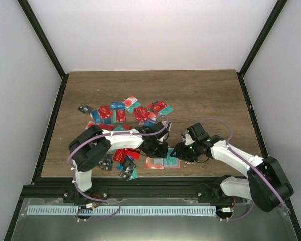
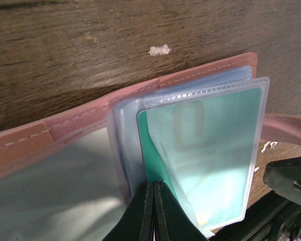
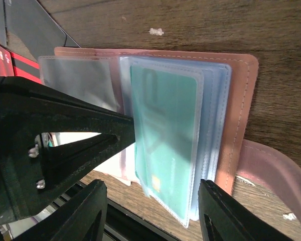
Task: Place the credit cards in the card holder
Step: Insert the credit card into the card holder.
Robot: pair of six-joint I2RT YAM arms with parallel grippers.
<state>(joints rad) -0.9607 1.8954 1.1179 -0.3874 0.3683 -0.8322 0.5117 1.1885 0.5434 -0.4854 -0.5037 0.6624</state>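
The tan card holder lies open near the table's front edge, its clear sleeves fanned out. A teal credit card sits partly inside one sleeve. My left gripper is shut on that card's near edge, and its black finger shows from the left in the right wrist view. My right gripper is open, with one finger on each side of the sleeves' lower edge and apart from them. Several red, teal and blue credit cards lie scattered behind the holder.
More cards lie beside the left arm's elbow at the front left. The holder's strap curls out on its right side. The black rail runs along the table's front edge just below the holder. Red cards lie to its left.
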